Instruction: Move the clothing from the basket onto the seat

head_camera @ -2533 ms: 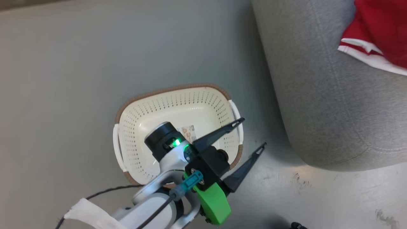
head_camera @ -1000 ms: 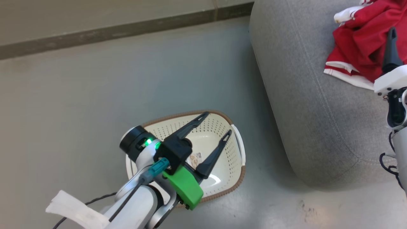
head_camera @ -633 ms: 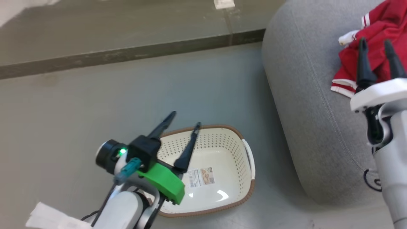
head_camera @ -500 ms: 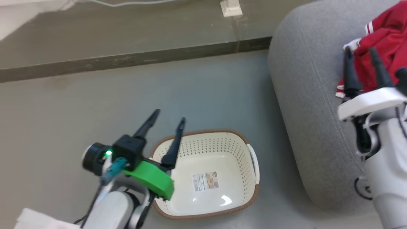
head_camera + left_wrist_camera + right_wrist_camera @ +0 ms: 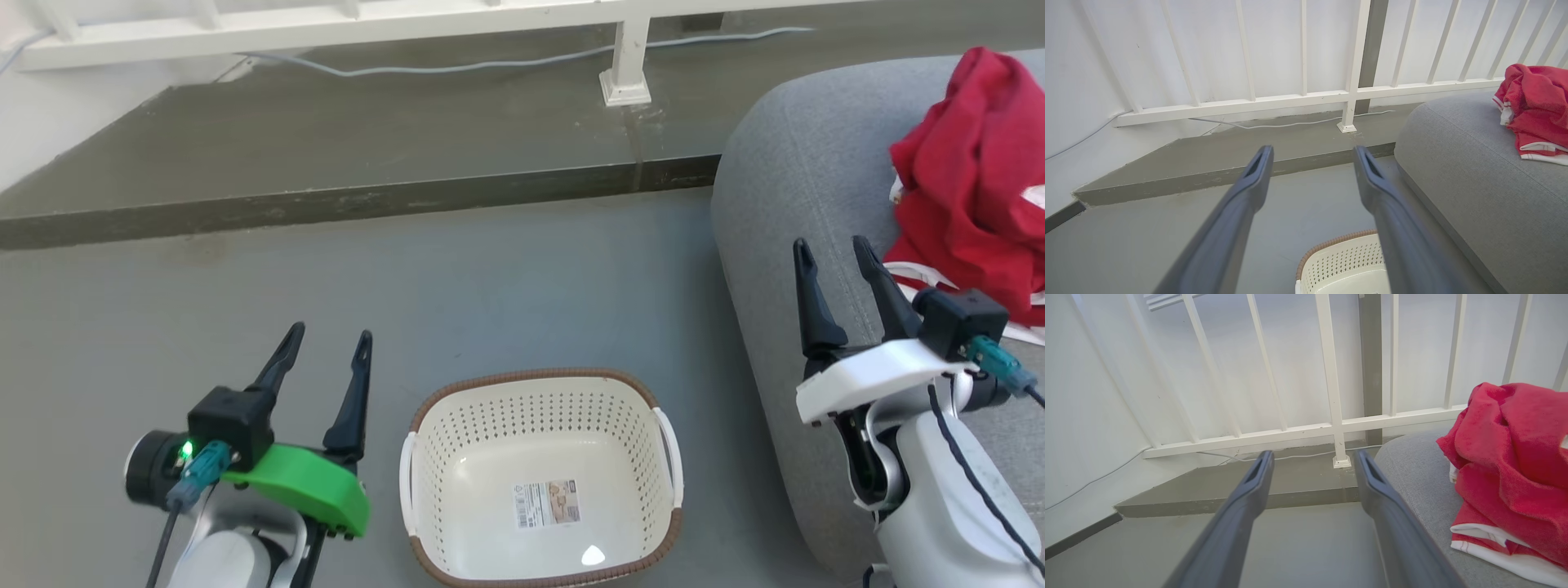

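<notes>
Head view: basket (image 5: 539,408) empty, clothing (image 5: 971,180) on seat (image 5: 784,188) at two o'clock — left gripper (image 5: 331,331), right gripper (image 5: 829,242), jaws apart, should park clear.

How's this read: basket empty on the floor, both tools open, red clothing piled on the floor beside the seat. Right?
One point is wrong. The clothing lies on the seat, not on the floor; the head view shows it. The rest holds: the basket is empty on the floor, and the left tool and right tool are open.
</notes>
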`<state>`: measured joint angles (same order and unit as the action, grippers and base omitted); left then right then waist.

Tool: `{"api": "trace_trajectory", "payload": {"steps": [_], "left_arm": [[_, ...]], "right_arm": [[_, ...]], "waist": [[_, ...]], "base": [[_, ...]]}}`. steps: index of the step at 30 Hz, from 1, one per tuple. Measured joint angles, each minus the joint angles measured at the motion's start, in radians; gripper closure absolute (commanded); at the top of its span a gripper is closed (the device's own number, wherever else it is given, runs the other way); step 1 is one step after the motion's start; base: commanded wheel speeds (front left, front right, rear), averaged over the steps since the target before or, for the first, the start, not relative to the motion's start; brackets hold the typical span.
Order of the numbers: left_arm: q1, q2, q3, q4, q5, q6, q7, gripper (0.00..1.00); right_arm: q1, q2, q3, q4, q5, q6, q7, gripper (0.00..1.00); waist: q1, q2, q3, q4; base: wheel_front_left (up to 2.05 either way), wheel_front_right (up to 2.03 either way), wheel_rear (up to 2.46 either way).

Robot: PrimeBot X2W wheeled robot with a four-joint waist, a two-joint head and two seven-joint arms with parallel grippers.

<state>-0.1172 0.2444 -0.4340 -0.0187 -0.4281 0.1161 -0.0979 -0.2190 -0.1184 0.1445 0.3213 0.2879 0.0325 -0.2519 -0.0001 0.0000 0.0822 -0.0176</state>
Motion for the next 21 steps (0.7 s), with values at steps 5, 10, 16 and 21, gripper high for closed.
{"api": "trace_trajectory", "payload": {"steps": [5,10,16,21], "left_arm": [[0.045,-0.002,0.022,0.003,0.000,0.000,0.000,0.00],[0.087,-0.007,0.056,0.007,0.000,0.008,0.000,0.00],[0.132,-0.017,0.101,0.009,0.002,0.008,0.002,0.00],[0.158,-0.031,0.136,0.007,0.013,0.008,0.011,0.00]], "right_arm": [[0.045,0.000,-0.001,-0.041,-0.010,-0.019,0.000,0.00],[0.101,0.000,0.001,-0.065,-0.018,-0.033,0.000,0.00],[0.154,0.000,0.002,-0.094,-0.020,-0.044,0.000,0.00],[0.190,0.001,0.012,-0.126,-0.025,-0.052,0.002,0.00]], "waist": [[0.0000,0.0000,-0.021,-0.008],[0.0000,0.0000,-0.045,-0.013],[0.0000,0.0000,-0.068,-0.013],[0.0000,0.0000,-0.076,-0.009]], "base": [[0.00,0.00,0.00],[0.00,0.00,0.00],[0.00,0.00,0.00],[0.00,0.00,0.00]]}}
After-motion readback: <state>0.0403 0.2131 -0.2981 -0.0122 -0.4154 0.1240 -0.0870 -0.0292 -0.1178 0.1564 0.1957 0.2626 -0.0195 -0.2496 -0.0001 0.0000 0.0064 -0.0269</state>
